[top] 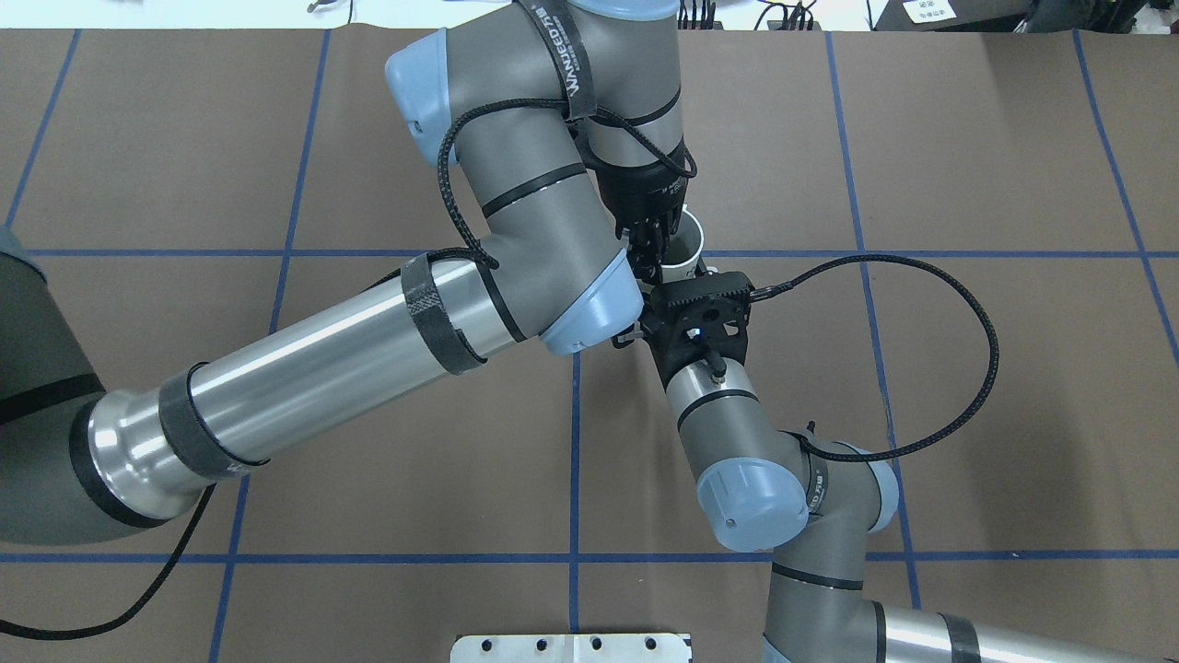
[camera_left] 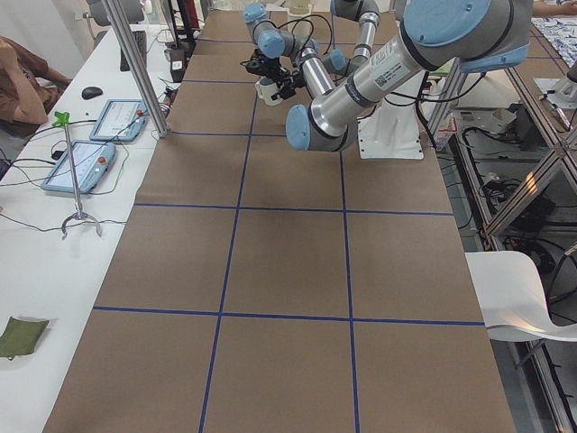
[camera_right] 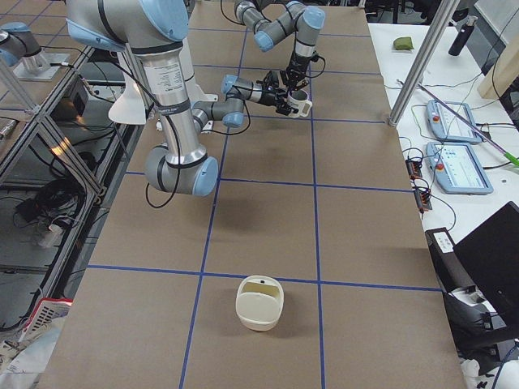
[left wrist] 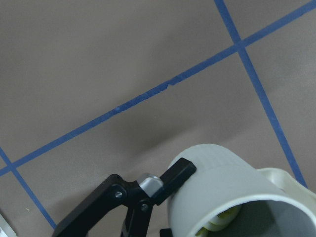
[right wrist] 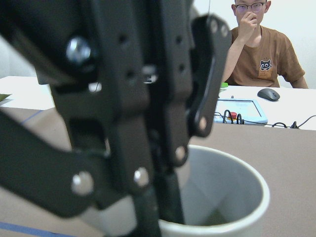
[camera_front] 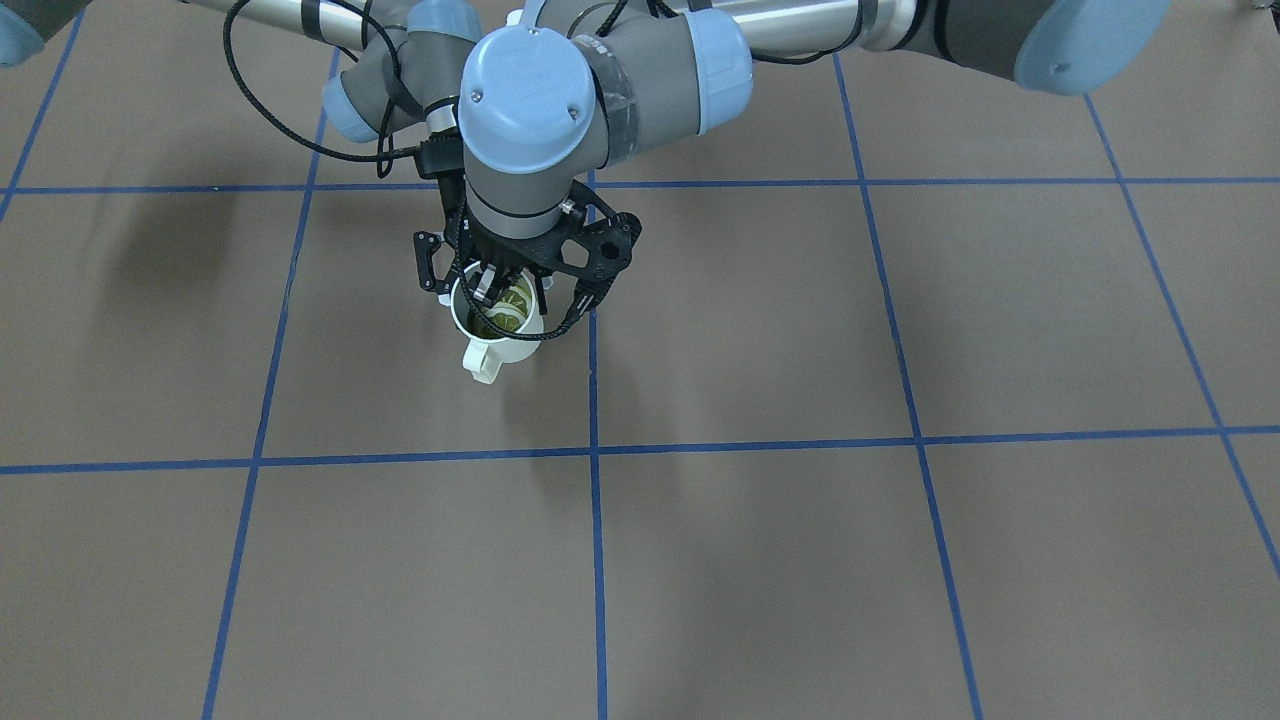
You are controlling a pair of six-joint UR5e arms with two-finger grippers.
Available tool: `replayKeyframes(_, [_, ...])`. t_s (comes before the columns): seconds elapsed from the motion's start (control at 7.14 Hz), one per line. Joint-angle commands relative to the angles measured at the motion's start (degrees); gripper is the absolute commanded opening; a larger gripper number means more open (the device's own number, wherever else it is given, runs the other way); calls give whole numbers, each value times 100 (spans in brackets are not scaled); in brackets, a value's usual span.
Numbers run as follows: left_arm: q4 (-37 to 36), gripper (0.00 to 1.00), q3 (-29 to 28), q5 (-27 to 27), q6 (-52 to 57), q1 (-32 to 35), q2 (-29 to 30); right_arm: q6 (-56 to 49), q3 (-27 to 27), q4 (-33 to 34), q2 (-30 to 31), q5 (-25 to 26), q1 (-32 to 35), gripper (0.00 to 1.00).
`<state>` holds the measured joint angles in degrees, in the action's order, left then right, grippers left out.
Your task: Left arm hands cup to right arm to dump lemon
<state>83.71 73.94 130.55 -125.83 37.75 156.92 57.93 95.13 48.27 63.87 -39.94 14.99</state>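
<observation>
The off-white cup (camera_front: 497, 330) hangs above the brown table, handle towards the operators' side. The yellow-green lemon (camera_front: 508, 306) lies inside it. My left gripper (camera_front: 490, 288) reaches down from the holed-bracket wrist and is shut on the cup's rim, one finger inside and one outside (left wrist: 177, 174). My right gripper (camera_right: 284, 95) comes in level from the robot's side. One of its fingers (camera_front: 432, 265) is beside the cup's wall and the other is hidden by the left wrist. I cannot tell whether it clamps the cup. The cup also shows in the overhead view (top: 683, 250).
An off-white tub (camera_right: 259, 303) stands on the table far towards the robot's right end. Blue tape lines cross the brown table (camera_front: 900, 560). An operator (right wrist: 257, 44) sits behind a side desk with tablets (camera_left: 88, 164).
</observation>
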Motion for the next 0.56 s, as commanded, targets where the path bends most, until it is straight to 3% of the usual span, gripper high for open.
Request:
replayKeyframes(0.0, [-13,100,216,-12,6,135,-12,-9,-108,-63,11,3,-22,33])
replayKeyframes(0.42, [-57,100,550,32,23,575,-12,-53,-48,-81,38,74,-58,33])
